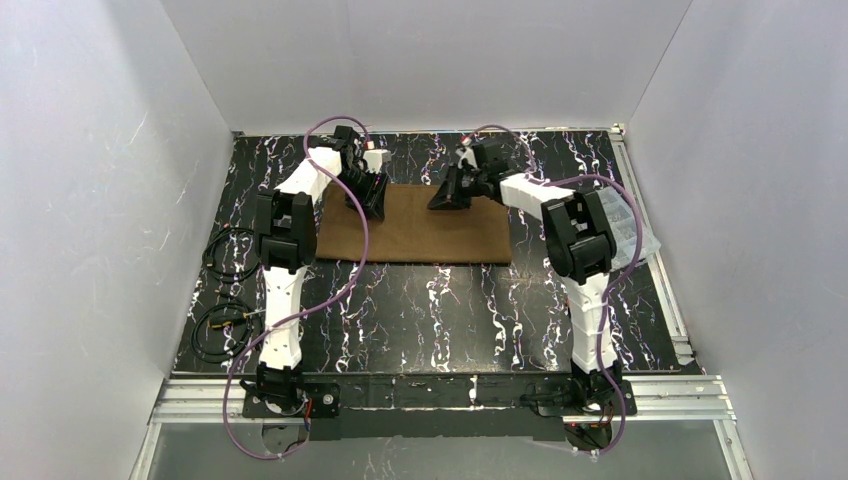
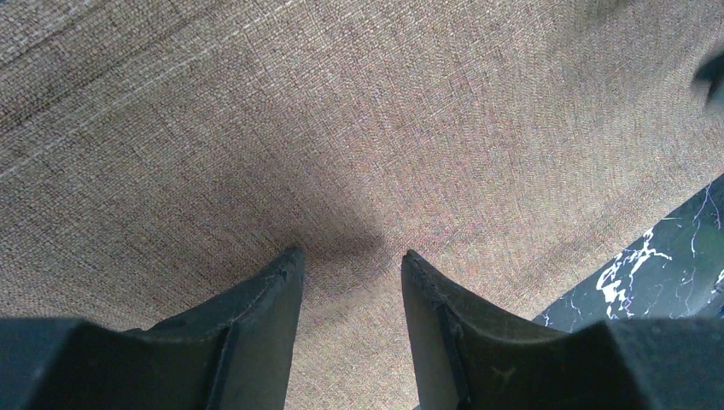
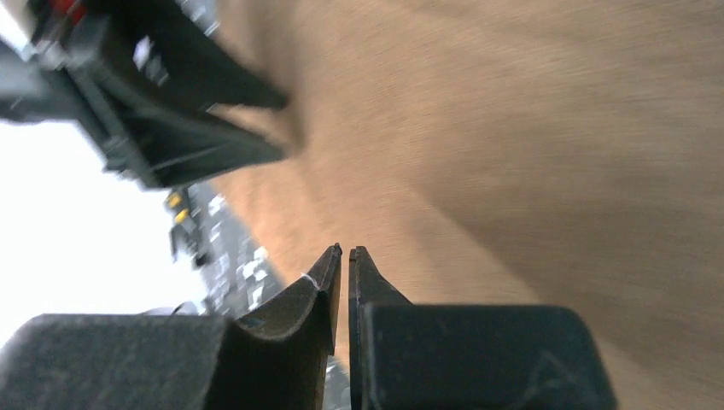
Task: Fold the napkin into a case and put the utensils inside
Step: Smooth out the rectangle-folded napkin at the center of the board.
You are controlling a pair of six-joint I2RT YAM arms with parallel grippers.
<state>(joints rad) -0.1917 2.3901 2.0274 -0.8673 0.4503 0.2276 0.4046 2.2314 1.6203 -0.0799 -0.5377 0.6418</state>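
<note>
The brown napkin lies flat as a wide rectangle at the middle of the table. My left gripper is over its far left part. In the left wrist view that gripper is open, its tips down on the woven cloth with only cloth between them. My right gripper is near the napkin's far edge, right of centre. In the right wrist view it is closed to a thin slit with the tips over the cloth. The utensils are out of view.
A clear plastic compartment box sits at the table's right edge behind the right arm. Black cable coils lie along the left edge. The left gripper's body is close to the right gripper's tips, as the right wrist view shows.
</note>
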